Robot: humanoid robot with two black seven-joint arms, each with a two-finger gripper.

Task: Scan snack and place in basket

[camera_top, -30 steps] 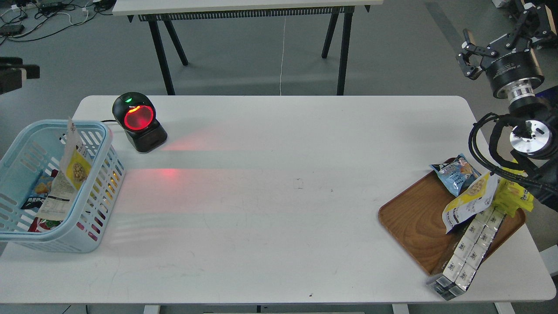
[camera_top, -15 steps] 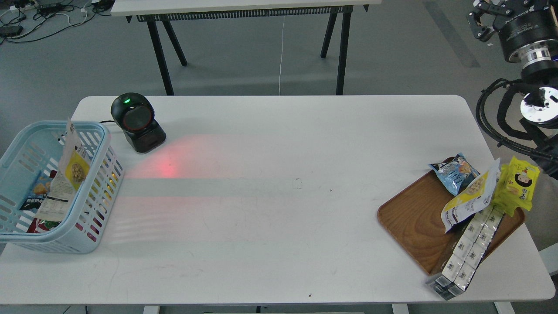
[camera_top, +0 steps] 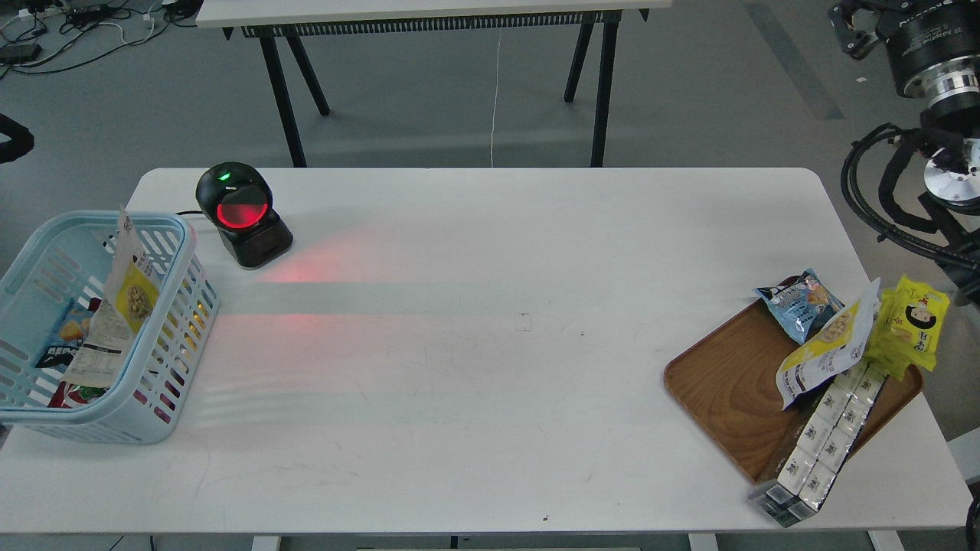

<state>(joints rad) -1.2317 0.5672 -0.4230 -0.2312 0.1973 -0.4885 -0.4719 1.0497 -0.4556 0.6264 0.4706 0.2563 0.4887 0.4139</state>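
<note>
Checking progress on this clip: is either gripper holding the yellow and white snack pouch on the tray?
No. The snack pouch leans on the wooden tray untouched, with the right gripper raised far above it.

A yellow-and-white snack pouch point(camera_top: 829, 350) lay tilted on the brown wooden tray point(camera_top: 727, 390) at the table's point(camera_top: 490, 398) right end — beside it a small blue packet point(camera_top: 800, 304), a bright yellow pack point(camera_top: 915, 327) and a long white boxed bundle point(camera_top: 819, 444) overhanging the tray edge. Far left, the light blue basket point(camera_top: 164, 367) held another such pouch point(camera_top: 122, 306) upright against its wall. The black scanner point(camera_top: 241, 214) glowed red — its light spilling across the tabletop. The right gripper point(camera_top: 861, 27) sat dark at the upper right corner.
</note>
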